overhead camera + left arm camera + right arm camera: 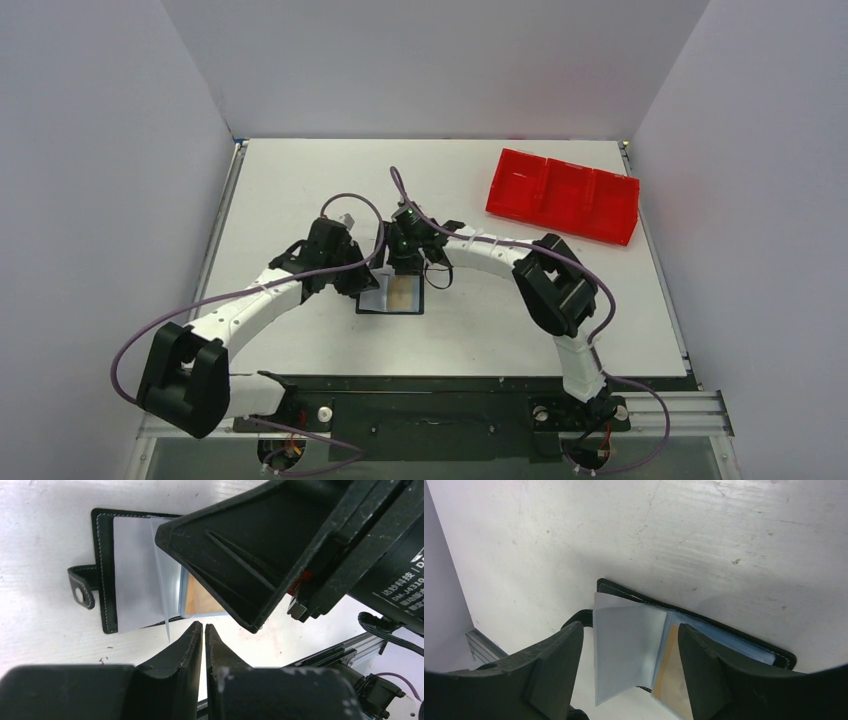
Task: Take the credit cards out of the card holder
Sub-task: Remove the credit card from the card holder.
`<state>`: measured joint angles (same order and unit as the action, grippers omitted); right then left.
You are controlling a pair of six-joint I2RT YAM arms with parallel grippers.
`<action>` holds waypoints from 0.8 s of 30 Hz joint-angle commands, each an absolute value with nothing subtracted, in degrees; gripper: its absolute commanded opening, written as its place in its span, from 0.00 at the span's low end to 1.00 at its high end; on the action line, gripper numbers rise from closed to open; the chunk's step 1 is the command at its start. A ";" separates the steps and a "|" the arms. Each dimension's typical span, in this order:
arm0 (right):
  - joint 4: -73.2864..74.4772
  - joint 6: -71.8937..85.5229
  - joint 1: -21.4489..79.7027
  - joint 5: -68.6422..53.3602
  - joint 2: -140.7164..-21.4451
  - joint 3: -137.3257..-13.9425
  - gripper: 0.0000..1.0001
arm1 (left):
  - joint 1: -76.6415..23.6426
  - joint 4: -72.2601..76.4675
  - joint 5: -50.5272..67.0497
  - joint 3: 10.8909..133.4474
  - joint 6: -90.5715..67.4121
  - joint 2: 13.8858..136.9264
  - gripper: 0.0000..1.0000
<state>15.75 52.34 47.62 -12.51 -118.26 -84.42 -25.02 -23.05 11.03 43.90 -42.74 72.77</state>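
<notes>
2 arms bolted at the near edge of the table (300,190), both bent inward toward its middle. On the left arm, left gripper (202,626) with fingers pressed together, tips just beside the near edge of the card holder (105,570); cannot tell whether any thin sheet is caught between them. Card holder open and flat at mid-table, with a black stitched border, snap tab (80,587) out to 1 side, clear sleeves (624,650) fanned upward. Inside 1 sleeve, a tan card (671,675), partly covered. Over the holder, right gripper (629,630) spread wide, 1 finger on either side of the sleeves. At far right, well apart, a red tray (562,195) with 3 compartments.
</notes>
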 commanded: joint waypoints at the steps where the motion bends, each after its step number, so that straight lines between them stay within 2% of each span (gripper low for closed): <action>1: 12.72 53.66 46.25 -13.24 -113.81 -82.36 0.65 | -24.78 -17.92 13.35 48.15 -42.44 74.87 0.05; 9: 14.47 52.45 43.57 -8.38 -107.03 -76.33 0.62 | -24.98 -18.06 13.02 50.61 -41.50 81.77 0.05; 14: 16.71 50.67 43.46 -6.52 -103.93 -71.22 0.52 | -26.21 -16.85 13.26 51.90 -41.53 86.94 0.05; 19: 19.00 48.85 45.13 -5.96 -104.07 -70.27 0.39 | -26.41 -16.95 11.60 51.45 -41.74 89.72 0.11; 24: 21.70 46.88 47.31 -5.51 -106.83 -72.42 0.35 | -25.78 -16.09 11.88 49.74 -41.68 90.92 0.12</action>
<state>19.79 49.30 45.32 -7.25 -105.67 -70.48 -26.28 -19.33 12.19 49.54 -42.52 90.15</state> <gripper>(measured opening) 0.359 0.118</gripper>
